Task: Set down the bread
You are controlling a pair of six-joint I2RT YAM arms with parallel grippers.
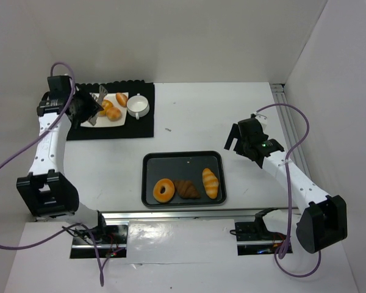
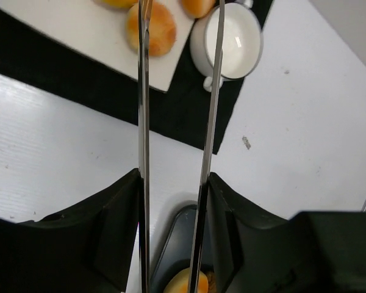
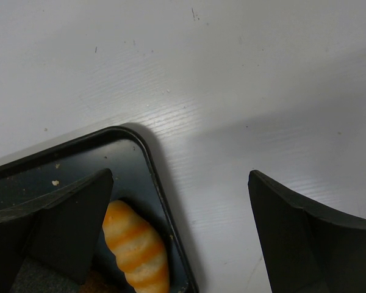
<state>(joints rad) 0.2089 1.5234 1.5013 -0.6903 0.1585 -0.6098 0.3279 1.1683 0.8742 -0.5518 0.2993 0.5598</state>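
We see the left claw [image 2: 172,183] pinching the tongs [image 2: 144,110], whose tips stand apart over a bread roll [image 2: 150,27] lying on the white plate [image 2: 67,30]. The right claw [image 3: 180,183] hangs spread wide beside the tray [image 1: 182,163], where three more pastries [image 1: 186,188] lie

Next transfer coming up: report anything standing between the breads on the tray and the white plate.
Nothing visible blocks it: only bare table and the black mat lie between tray and white plate. The cup stands beside the plate, toward the tray.

white cup [image 1: 136,105] | upright on black mat [image 1: 140,128] | mat on white table [image 1: 201,116]
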